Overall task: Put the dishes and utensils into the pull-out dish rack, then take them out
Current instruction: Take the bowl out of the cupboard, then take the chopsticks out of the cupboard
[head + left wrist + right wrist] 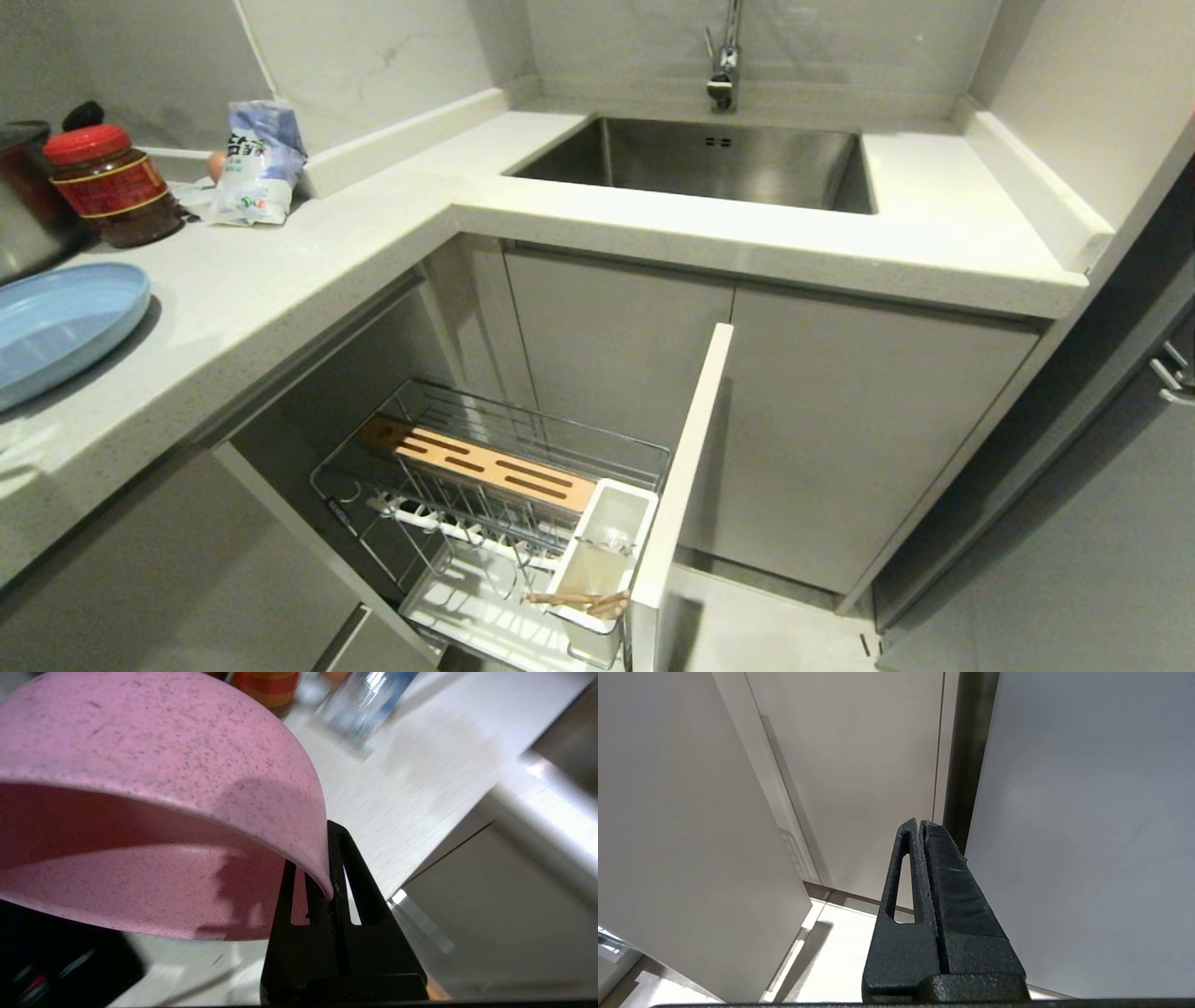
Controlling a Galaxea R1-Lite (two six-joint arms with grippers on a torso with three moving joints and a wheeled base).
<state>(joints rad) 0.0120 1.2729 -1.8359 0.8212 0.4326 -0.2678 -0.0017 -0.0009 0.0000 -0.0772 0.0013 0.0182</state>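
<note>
In the left wrist view my left gripper (327, 868) is shut on the rim of the pink bowl (154, 793), holding it tilted above the pale countertop (411, 788). That gripper and the bowl are outside the head view. The light-blue plate (56, 322) lies on the counter at the far left. The pull-out dish rack (485, 504) stands open below the counter, with the chopsticks (579, 602) in its white utensil cup (602, 560). The fork is not in view. My right gripper (920, 826) is shut, empty, parked low beside cabinet fronts.
A red-lidded jar (112, 182), a blue-white bag (260, 163) and a dark pot edge (23, 201) stand at the back left of the counter. The steel sink (709, 163) with its tap (724, 56) lies behind. The rack's tall white front panel (681, 485) juts out.
</note>
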